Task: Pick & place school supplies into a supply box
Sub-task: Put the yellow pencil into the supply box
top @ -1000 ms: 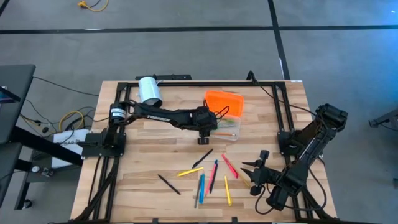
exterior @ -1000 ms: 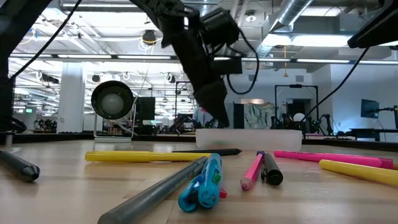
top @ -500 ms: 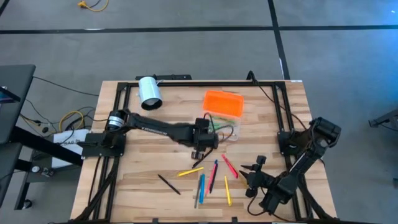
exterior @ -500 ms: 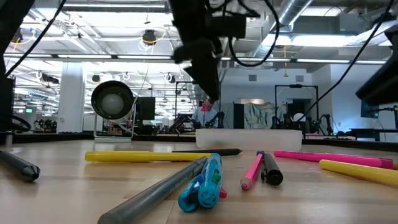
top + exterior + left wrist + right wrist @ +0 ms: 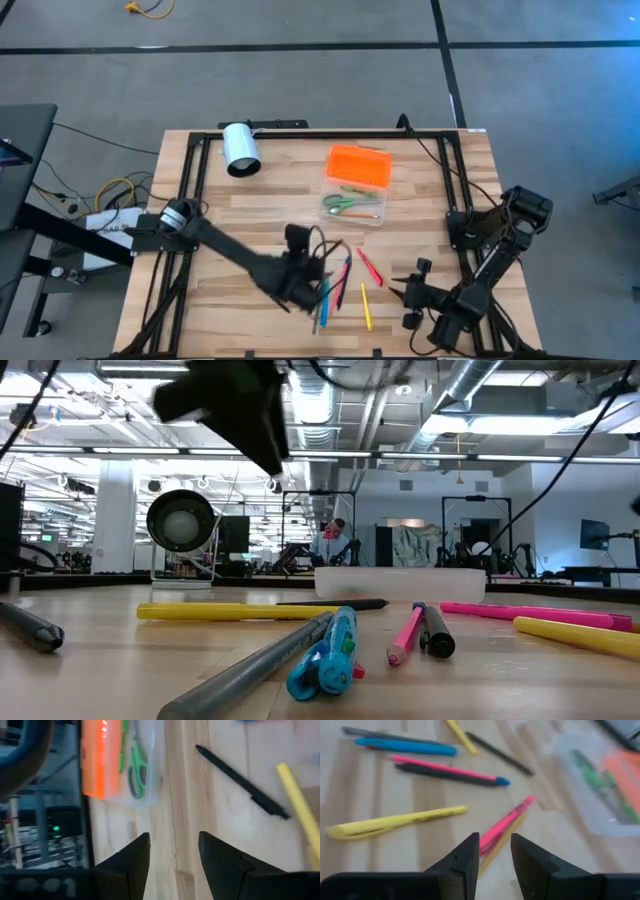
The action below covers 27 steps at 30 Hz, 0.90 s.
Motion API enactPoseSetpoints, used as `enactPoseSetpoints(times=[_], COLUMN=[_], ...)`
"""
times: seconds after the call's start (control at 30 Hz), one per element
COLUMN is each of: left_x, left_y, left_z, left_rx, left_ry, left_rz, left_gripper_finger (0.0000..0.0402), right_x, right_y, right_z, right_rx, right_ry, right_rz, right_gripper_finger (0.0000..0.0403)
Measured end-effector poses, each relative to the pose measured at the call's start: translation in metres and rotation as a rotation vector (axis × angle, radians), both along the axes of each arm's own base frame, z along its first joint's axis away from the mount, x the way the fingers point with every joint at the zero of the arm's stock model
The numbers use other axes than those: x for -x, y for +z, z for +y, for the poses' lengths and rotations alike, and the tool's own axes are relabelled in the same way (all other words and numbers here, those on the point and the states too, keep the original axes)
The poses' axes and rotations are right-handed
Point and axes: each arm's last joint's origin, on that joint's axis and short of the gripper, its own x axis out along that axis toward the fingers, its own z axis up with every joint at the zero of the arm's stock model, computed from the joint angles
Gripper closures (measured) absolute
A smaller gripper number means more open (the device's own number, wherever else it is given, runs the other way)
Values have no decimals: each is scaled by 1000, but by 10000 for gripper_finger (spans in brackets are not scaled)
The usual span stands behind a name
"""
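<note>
The supply box (image 5: 355,205) is a clear case with its orange lid (image 5: 360,166) swung open toward the far side, and green-handled scissors (image 5: 135,770) lie inside it. Several pens and pencils lie loose near the front: yellow (image 5: 366,306), pink (image 5: 368,265), blue (image 5: 324,298), black (image 5: 240,782). My left gripper (image 5: 312,265) hangs open above the left part of this scatter, with nothing between its fingers (image 5: 135,862). My right gripper (image 5: 396,284) is open just right of the pens, above the table, and the pink pen (image 5: 507,822) lies ahead of its fingers.
A white cylinder (image 5: 240,148) lies at the far left of the table. A black frame rail (image 5: 330,131) runs along the far edge and down both sides. Bare wood (image 5: 250,215) lies between the box and the pens. The low view shows pens in a row (image 5: 330,650) before the box.
My left gripper has swung from over the supply box toward the table's near edge and a little left, rising and rolling, and now hangs above the pens. My right gripper has sunk a little toward the table. The scissors stay in the box.
</note>
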Motion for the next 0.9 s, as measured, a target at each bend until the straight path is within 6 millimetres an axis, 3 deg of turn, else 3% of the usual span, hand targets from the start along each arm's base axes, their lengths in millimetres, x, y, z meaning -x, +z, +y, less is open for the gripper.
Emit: enactPoseSetpoints(times=[0.23,0.43,0.7,0.8,0.9], left_x=[36,79,124,126,113], left_y=[2,-15,-50,-61,-65], left_z=[-58,-94,-110,-109,-104], left_rx=[-43,-99,-208,-256,-246], left_ry=[-14,-76,-193,-218,-176], left_rz=[-243,-410,-690,-785,-780], left_gripper_finger=[242,242,242,245,251], right_x=[-7,-10,-18,-21,-23], right_y=[-2,-2,-4,-4,-4], right_z=[3,1,-5,-8,-10], right_rx=[-133,-159,-222,-215,-206], right_ry=[-8,-41,-92,-95,-103], right_rz=[76,84,149,154,145], right_gripper_finger=[296,296,296,296,296])
